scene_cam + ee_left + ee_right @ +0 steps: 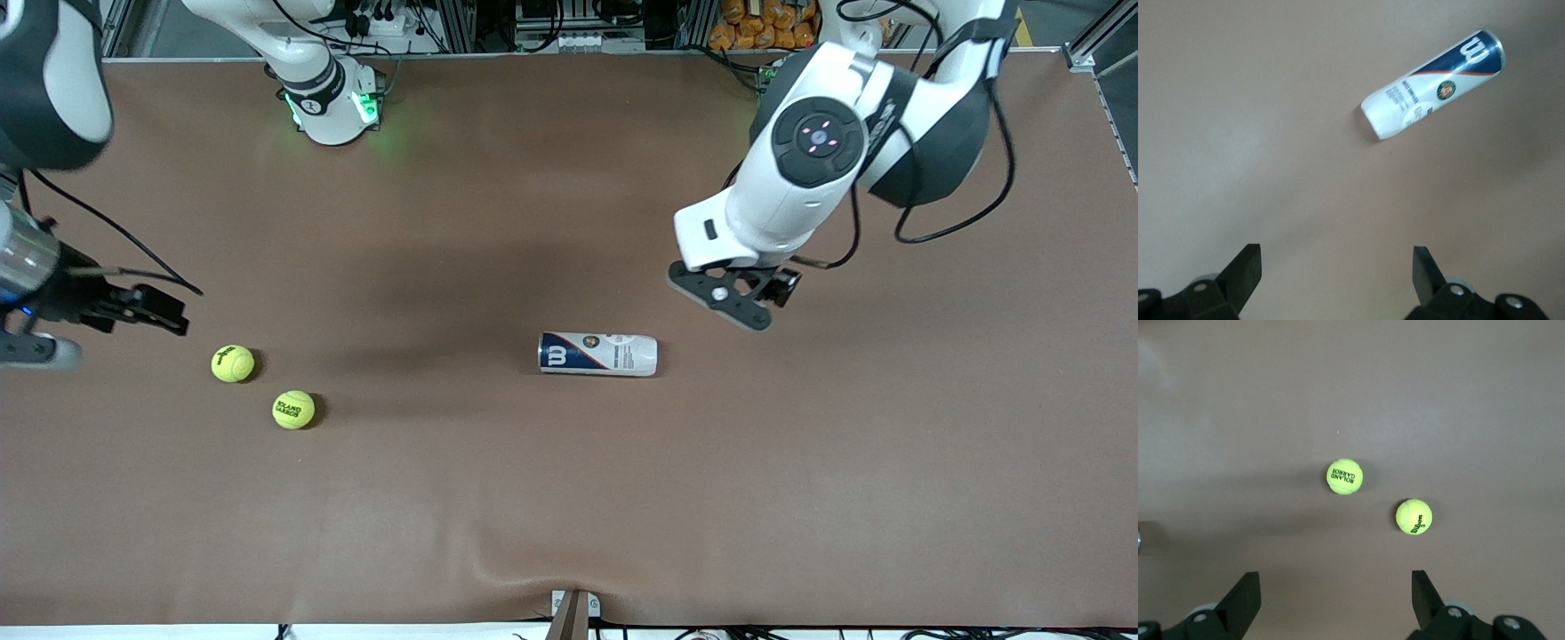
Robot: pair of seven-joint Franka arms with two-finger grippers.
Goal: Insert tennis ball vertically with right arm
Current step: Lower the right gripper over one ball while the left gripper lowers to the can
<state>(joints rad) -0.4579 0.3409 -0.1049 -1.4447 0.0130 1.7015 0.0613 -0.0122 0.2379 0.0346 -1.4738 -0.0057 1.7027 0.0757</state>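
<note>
Our right claw (pixel 1331 600) hangs with its 2 fingers spread wide and nothing between them, at the left edge of the front frame, above the tabletop (pixel 569 498) near the right arm's end. In the right wrist view both tennis balls sit ahead of the open fingers: the Roland Garros ball (pixel 1345 476) at frame centre and the Wilson ball (pixel 1413 517) just lower right of it. In the front frame, the Wilson ball (pixel 233 363) lies left of centre and the Roland Garros ball (pixel 293 409) lies a little lower, so nearer the camera. They are near each other but not touching.

The ball can (pixel 597 354) lies on its side at the middle of the front frame, well apart from both balls.

Our left claw (pixel 1335 277) is also fully open and empty, over the tabletop just above and right of the can in the front frame.

We judge the step in hand to be the reach for 1 ball. To do it well, we should centre the fingers over a single ball, drop straight down, and close across its middle so it cannot roll into its neighbour. The can likely needs standing upright first.
</note>
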